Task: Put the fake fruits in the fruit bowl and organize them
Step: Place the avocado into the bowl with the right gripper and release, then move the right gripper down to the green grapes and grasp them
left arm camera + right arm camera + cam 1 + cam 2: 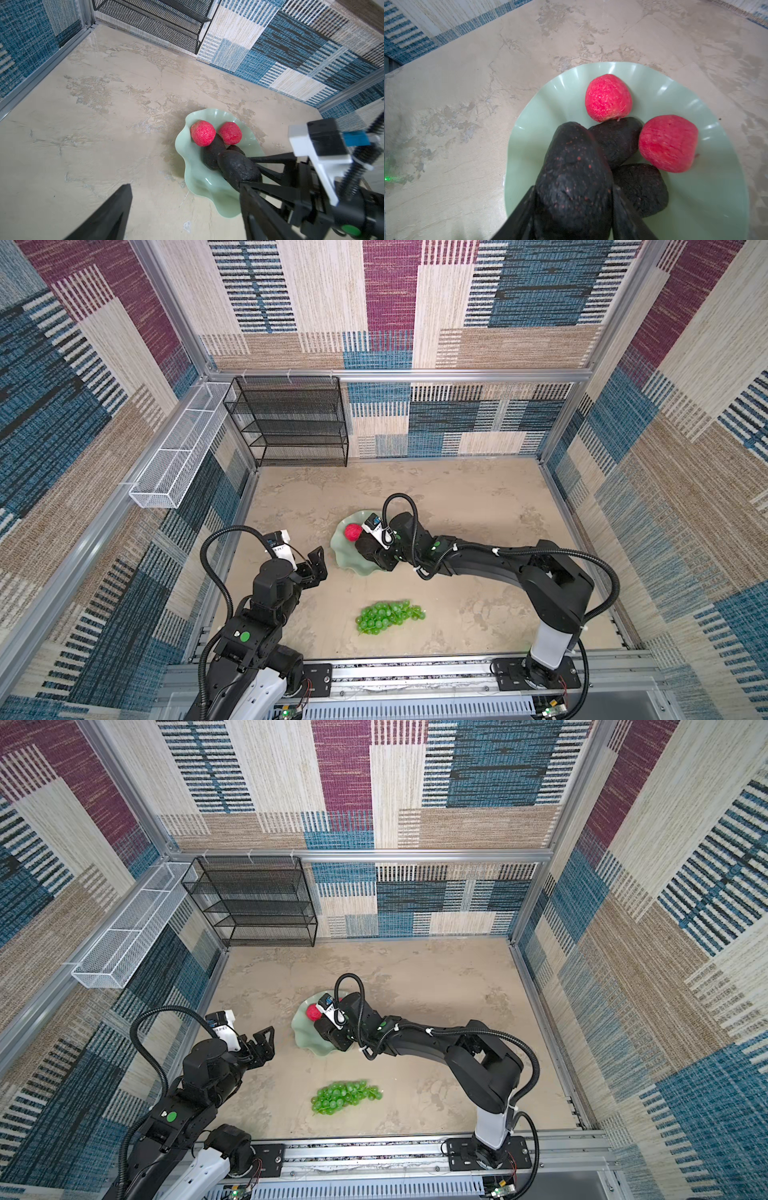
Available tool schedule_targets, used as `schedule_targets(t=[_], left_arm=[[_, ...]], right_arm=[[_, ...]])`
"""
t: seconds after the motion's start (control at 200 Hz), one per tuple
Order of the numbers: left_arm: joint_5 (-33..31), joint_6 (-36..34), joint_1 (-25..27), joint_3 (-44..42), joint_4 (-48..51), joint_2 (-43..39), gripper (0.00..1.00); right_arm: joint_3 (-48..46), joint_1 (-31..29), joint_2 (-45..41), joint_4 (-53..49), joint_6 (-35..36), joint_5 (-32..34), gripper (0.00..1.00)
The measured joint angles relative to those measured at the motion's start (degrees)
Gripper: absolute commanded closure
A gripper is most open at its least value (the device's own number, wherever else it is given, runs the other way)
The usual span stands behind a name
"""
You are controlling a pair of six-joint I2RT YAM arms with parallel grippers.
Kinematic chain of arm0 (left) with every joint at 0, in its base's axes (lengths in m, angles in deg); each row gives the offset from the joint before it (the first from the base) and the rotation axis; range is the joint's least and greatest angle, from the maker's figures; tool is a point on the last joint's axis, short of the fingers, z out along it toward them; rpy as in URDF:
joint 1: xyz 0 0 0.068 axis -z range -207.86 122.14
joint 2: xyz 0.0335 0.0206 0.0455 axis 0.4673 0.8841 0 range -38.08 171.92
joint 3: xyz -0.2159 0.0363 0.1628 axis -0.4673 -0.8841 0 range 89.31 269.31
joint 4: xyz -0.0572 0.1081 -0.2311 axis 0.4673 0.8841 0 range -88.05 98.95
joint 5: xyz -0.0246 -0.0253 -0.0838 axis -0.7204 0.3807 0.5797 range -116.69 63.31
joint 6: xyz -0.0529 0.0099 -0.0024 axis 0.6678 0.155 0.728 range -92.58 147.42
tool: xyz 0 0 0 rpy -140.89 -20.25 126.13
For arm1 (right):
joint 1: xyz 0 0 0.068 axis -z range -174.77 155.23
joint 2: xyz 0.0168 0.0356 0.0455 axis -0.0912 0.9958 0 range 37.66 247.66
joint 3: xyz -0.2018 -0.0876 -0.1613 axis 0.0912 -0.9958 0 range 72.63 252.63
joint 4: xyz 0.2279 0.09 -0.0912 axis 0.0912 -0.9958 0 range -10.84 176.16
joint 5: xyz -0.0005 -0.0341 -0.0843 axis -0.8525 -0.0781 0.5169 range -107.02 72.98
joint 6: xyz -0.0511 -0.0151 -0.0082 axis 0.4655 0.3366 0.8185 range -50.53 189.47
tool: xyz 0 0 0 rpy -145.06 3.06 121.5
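The pale green fruit bowl [345, 562] [302, 1040] [207, 185] [560, 99] sits mid-table. Inside lie two red fruits [608, 97] [668, 143] [203, 133] [230, 133] and two dark avocados [618, 139] [641, 187]. My right gripper [365, 549] [324, 1029] [573, 195] is shut on a third avocado [573, 166] [239, 168], held over the bowl beside the other two. The green grapes [388, 616] [345, 1096] lie on the table nearer the front. My left gripper [318, 562] [266, 1040] [185, 187] stands open and empty just left of the bowl.
A black mesh shelf rack [291, 423] stands at the back left against the wall. A white wire basket [178, 448] hangs on the left wall. An aluminium rail [415, 672] runs along the front edge.
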Motion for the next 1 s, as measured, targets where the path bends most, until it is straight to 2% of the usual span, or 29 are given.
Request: schedule_targets(t=[0.105,0.205,0.286,0.506,0.651,0.756,0.852,1.002], left_arm=[[1.42,0.44,0.0,-0.44,0.72,-1.11,0.16],[2.97,0.61,0.0,-0.66,1.16,-1.66,0.16],[3.17,0.63,0.0,-0.66,1.11,-1.68,0.16],[4.39,0.72,0.0,-0.63,0.61,0.02,0.15],[4.66,0.55,0.0,-0.61,-0.96,1.14,0.15],[5.68,0.07,0.0,-0.26,-1.92,2.34,0.15],[5.77,-0.55,0.02,0.44,-2.1,3.26,0.15],[5.86,-0.98,0.0,0.85,-2.14,3.67,0.15]], right_arm=[[0.09,-0.04,1.36,-0.04,0.39,-0.85,0.4],[0.07,-0.04,1.4,0.0,0.57,-1.4,0.28],[-0.48,-0.04,0.31,-0.09,0.57,-1.44,0.23],[-7.26,-0.07,-10.27,0.81,0.35,-2.19,0.14],[-20.96,-2.05,-22.56,4.04,0.57,-5.46,0.1],[-27.78,-4.79,-27.41,5.53,1.25,-7.17,0.08],[-30.34,-7.43,-27.98,6.21,1.95,-7.28,0.08],[-30.73,-10.71,-23.87,7.8,2.51,-5.38,0.08]])
